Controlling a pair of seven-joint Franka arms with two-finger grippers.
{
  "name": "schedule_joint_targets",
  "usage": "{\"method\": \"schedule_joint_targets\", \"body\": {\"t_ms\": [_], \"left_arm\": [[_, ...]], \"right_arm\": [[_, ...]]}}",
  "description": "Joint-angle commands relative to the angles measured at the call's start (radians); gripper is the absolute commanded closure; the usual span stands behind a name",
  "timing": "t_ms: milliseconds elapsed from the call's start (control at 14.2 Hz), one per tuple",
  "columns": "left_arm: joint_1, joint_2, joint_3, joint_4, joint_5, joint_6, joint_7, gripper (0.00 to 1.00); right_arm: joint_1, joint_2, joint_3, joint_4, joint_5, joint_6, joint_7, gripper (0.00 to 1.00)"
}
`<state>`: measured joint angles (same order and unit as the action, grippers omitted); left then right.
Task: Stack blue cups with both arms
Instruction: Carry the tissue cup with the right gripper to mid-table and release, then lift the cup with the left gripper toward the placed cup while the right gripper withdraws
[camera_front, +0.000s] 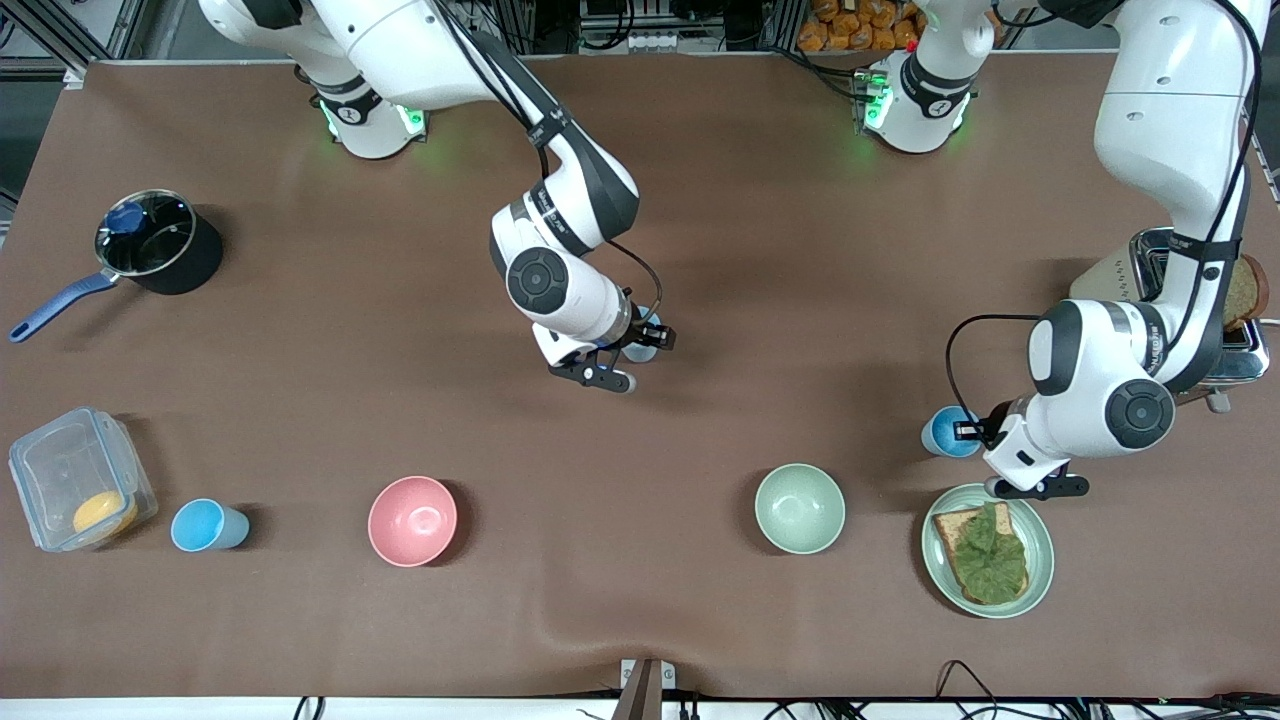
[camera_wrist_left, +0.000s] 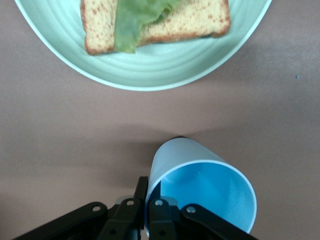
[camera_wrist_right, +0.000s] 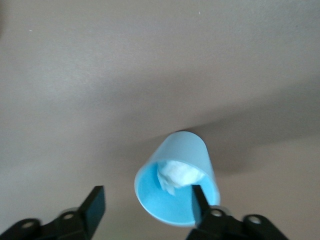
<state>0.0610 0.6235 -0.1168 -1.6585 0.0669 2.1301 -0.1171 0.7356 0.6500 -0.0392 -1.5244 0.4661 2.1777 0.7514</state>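
While both arms work the blue-cup stack, my left end effector (camera_front: 972, 432) (camera_wrist_left: 150, 207) is pinching the wall of the plain cup (camera_front: 948, 432) (camera_wrist_left: 200, 192) at its rim, fingers pressed together on that thin edge. This cup sits at about eleven o'clock of the plate (camera_front: 1040, 560) (camera_wrist_left: 175, 75) in the front view, just beside it; I cannot tell whether its base is off the surface (camera_front: 700, 250).

My right end effector (camera_front: 635, 358) (camera_wrist_right: 146, 200) is spread wide at the patched cup (camera_front: 640, 348) (camera_wrist_right: 175, 182), mid-surface, at roughly ten o'clock of the green bowl (camera_front: 800, 508). One finger (camera_wrist_right: 197, 197) shows against the cup's mouth, the other stands well clear of its wall – nothing is gripped there yet.

A third cup (camera_front: 208, 525) waits at nine o'clock of the pink bowl (camera_front: 412, 520), beside the clear container (camera_front: 70, 480).

Risks, as I judge them: my left grip holds one narrow strip of wall, so the cup could swing or slip if I move sharply, and the plate is close enough to clip. On the right, closing off-centre could tip the cup rather than seize it. The whitish patch inside may be something that keeps the cups from nesting fully.
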Motion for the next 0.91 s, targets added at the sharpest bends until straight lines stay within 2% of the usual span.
{"method": "schedule_joint_targets", "body": {"t_ms": [0, 211, 422, 703, 843], "left_arm": [[0.006, -0.065, -0.003, -0.001, -0.054, -0.01, 0.0, 1.0], [-0.009, -0.128, -0.013, -0.003, -0.114, -0.032, -0.082, 1.0], [-0.015, -0.149, -0.121, -0.001, -0.117, -0.052, -0.25, 1.0], [-0.018, -0.179, -0.314, 0.003, -0.104, -0.081, -0.511, 1.0], [-0.053, -0.182, -0.371, 0.006, -0.104, -0.081, -0.611, 1.0]], "right_arm": [[-0.007, -0.059, -0.062, 0.061, -0.044, -0.169, 0.002, 0.0], [-0.015, -0.13, -0.103, 0.102, -0.223, -0.332, -0.006, 0.0], [-0.059, -0.219, -0.129, 0.101, -0.362, -0.452, -0.081, 0.0], [-0.235, -0.326, -0.134, 0.105, -0.37, -0.608, -0.358, 0.0], [-0.327, -0.355, -0.134, 0.096, -0.368, -0.663, -0.507, 0.0]]}}
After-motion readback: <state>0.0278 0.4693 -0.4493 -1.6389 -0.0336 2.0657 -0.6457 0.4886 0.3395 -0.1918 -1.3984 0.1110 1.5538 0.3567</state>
